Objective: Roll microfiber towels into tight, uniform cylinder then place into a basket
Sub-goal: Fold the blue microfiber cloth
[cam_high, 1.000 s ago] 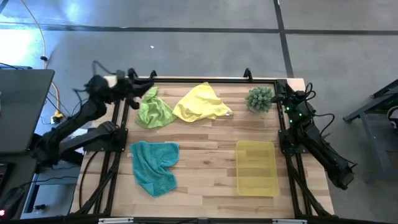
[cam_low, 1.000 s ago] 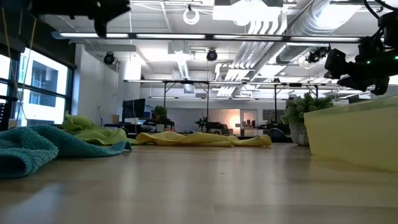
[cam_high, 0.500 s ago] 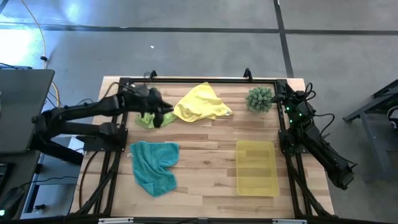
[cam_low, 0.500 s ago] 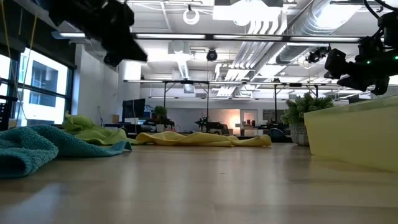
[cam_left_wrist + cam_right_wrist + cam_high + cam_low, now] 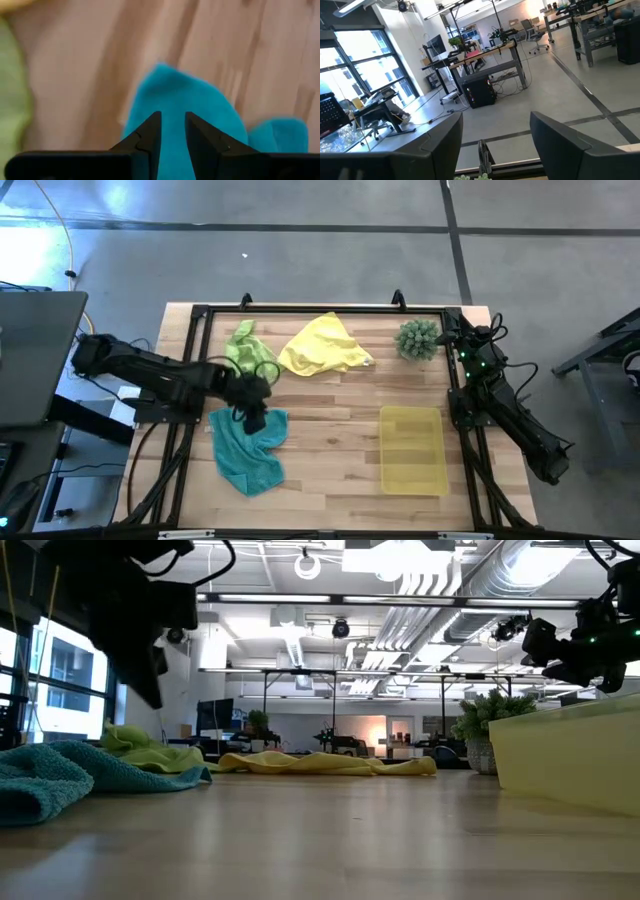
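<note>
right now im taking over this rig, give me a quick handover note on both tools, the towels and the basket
Left tool: over the far edge of the teal towel, fingers a narrow gap apart, holding nothing.
Right tool: parked at the table's far right corner by the spiky plant, open and empty.
Lime green towel and yellow towel: crumpled along the far edge.
Basket: near right, nothing in it.
Done: no towel rolled or placed.
Left: roll all three and place them in the basket.

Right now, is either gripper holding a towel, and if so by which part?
Nothing is held. The left gripper hangs over the teal towel with a narrow gap between its fingers and no cloth in it. The right gripper waits open at the table's far right edge.
</note>
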You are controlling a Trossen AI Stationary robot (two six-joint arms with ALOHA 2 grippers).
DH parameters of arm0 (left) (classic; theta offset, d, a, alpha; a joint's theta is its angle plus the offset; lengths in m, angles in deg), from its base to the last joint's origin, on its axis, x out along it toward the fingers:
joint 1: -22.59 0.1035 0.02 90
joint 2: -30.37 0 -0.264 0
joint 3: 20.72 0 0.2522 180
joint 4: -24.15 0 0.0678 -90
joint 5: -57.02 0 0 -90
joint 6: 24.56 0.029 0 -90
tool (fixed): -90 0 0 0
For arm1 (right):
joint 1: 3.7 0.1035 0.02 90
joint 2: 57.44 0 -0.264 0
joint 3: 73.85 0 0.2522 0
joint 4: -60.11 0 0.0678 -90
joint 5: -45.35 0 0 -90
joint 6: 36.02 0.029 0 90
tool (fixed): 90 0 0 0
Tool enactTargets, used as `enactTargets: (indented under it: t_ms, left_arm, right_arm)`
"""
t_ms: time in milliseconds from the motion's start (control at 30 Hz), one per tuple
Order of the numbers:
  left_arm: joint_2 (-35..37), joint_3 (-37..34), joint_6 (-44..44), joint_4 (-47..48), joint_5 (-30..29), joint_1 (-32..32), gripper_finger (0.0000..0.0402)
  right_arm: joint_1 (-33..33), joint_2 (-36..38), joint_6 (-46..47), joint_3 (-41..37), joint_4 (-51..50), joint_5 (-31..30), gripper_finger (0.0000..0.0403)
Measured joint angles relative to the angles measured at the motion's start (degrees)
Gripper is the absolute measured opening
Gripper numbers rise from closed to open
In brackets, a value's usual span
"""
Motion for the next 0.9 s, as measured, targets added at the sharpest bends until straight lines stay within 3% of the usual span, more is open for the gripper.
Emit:
enactTargets:
  t_ms: [267,400,600,900]
  left_arm:
    - [-8.4,0.0,-9.1,0.7,-0.2,-11.1,0.0076]
    - [-13.2,0.0,-11.0,0.3,-5.3,-13.5,0.0076]
    - [-19.1,0.2,-11.4,-3.5,-13.1,-13.0,0.0076]
    - [-21.7,-0.1,-5.6,-21.4,-17.6,-7.9,0.0076]
  right_arm:
    - [0.0,0.0,0.0,0.0,0.0,0.0,0.0225]
    - [0.0,0.0,0.0,0.0,0.0,0.0,0.0225]
    - [0.0,0.0,0.0,0.0,0.0,0.0,0.0225]
    - [0.0,0.0,0.0,0.0,0.0,0.0,0.0225]
